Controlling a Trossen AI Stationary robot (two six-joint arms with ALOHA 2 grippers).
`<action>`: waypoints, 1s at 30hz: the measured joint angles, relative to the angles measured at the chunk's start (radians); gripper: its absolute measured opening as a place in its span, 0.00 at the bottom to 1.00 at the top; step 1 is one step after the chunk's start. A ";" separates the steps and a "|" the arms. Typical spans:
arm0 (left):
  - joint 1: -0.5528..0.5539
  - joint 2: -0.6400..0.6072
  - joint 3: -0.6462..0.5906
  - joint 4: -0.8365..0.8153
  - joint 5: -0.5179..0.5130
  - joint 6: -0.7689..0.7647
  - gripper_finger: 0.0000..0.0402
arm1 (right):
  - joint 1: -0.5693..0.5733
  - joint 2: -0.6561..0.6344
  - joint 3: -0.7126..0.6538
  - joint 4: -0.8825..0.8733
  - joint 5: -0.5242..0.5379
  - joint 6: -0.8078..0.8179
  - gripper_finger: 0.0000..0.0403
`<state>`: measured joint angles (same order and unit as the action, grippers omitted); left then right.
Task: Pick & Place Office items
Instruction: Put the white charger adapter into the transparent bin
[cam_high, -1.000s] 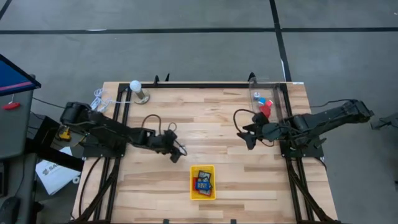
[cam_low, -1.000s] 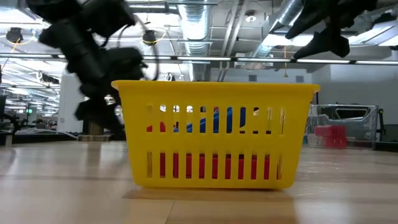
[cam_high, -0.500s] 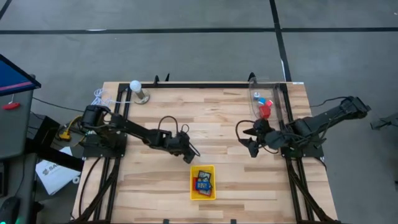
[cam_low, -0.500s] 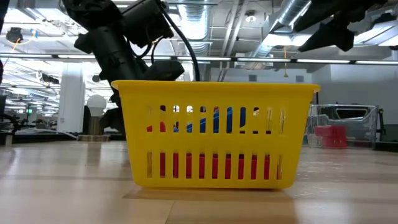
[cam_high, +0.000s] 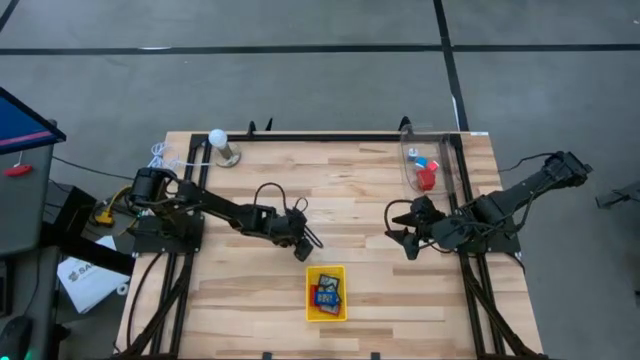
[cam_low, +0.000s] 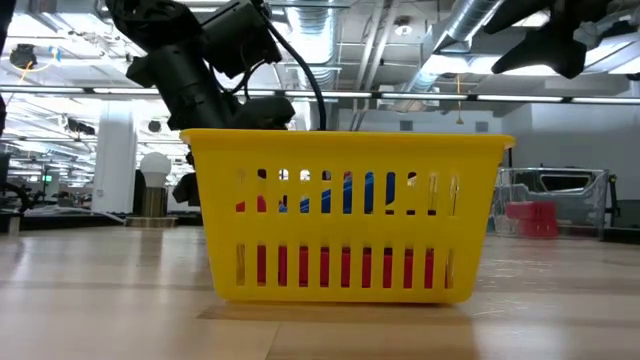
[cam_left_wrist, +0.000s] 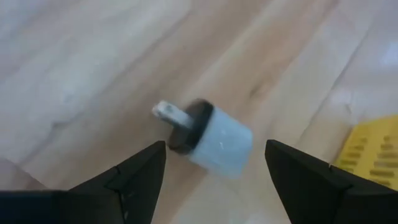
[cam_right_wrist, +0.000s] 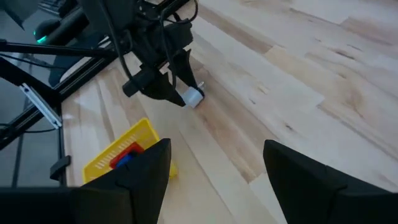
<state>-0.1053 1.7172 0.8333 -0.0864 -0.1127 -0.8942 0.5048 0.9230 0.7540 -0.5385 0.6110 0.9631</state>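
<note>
Above the wood table (cam_high: 360, 190), left hand (cam_left_wrist: 214, 171) spread wide — white plug-like piece (cam_left_wrist: 208, 135) below, ungripped.

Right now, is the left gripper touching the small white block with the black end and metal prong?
Apart. In the left wrist view, bare wood shows between the small white block and each finger of the open left gripper.

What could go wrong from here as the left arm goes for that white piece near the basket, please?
The white piece lies at an angle between the open left gripper fingers, so closing may clip one end and flick it away. It looks boxy, so it might slide on the table. The yellow basket sits close by; a low carry could knock its rim. The right gripper waits, open, on the far side.
</note>
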 joint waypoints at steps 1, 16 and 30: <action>-0.006 0.000 0.000 -0.001 0.001 0.004 0.68 | 0.002 0.000 0.000 0.000 0.000 0.006 0.62; -0.026 0.000 0.000 -0.003 -0.075 0.034 0.60 | 0.006 0.009 0.000 0.004 0.001 0.059 0.62; -0.026 0.000 0.000 0.004 -0.079 0.098 0.38 | 0.005 0.082 0.000 0.052 0.000 0.047 0.62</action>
<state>-0.1314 1.7172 0.8333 -0.0820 -0.1921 -0.7962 0.5102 1.0047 0.7540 -0.4860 0.6109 1.0105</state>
